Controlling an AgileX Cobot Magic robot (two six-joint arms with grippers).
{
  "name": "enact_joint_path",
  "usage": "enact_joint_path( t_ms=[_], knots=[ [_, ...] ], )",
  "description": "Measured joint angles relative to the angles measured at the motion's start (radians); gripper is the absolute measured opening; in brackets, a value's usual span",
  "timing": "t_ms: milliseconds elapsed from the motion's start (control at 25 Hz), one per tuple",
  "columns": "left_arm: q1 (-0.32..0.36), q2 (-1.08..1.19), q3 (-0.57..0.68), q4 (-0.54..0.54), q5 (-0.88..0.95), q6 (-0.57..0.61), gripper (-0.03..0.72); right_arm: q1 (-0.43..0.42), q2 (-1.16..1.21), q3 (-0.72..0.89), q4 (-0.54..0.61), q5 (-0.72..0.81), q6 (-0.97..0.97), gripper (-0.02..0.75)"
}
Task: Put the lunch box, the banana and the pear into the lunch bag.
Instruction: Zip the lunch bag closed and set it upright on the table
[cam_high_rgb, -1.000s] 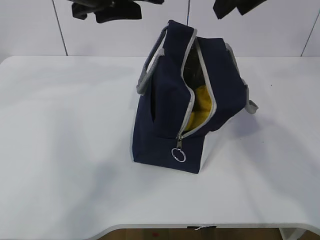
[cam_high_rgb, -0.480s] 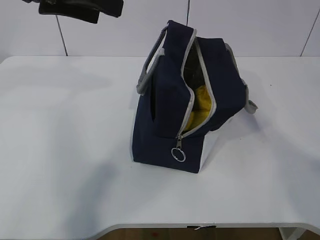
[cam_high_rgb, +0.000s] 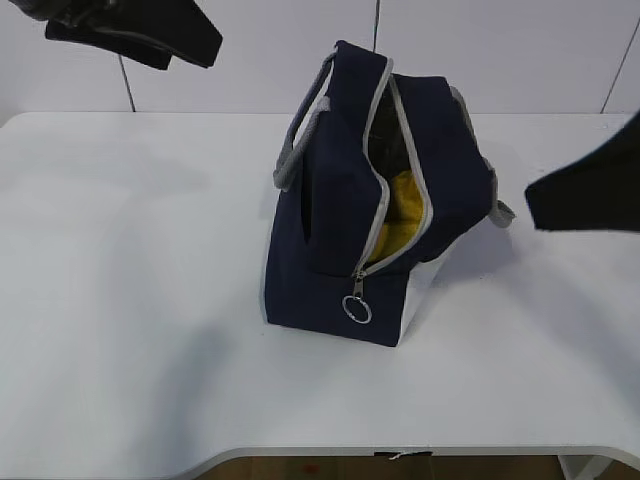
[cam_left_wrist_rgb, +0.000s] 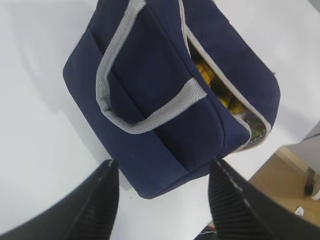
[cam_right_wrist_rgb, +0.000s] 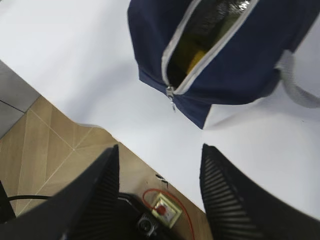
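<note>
Standing upright near the middle of the white table (cam_high_rgb: 120, 330): one lunch bag (cam_high_rgb: 330, 250), navy fabric, grey-edged zipper parted along the top and down the near end, ring pull (cam_high_rgb: 358, 311) hanging low.

Contents, partly seen through the gap: yellow fruit (cam_high_rgb: 400, 215), which reads as the banana or the pear, I cannot tell which; foil lining (cam_right_wrist_rgb: 227, 12) above it. The lunch box is not visible.

Handling, judged: soft-sided, walls likely to sag or tip if pushed; loaded, so moderately heavy. Best holds are the grey webbing handles (cam_left_wrist_rgb: 145, 117), or the ring pull for closing.

Left gripper (cam_left_wrist_rgb: 162, 197): fingers apart, empty, raised over the bag's far-left side. Right gripper (cam_right_wrist_rgb: 157, 187): fingers apart, empty, raised off the bag's near-right end. Neither touches the bag.
</note>
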Motion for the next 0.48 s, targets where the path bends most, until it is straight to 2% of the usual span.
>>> enact_joint_path(
  t_ms=[200,480],
  knots=[
    [0.000,0.000,0.000,0.004,0.018,0.019,0.418,0.000,-0.033,0.192,0.166,-0.149,-0.229,0.419],
    [0.000,-0.004,0.000,0.006,0.019,0.019,0.403,0.000,0.039,0.233,0.229,-0.231,-0.303,0.419]
  ],
)
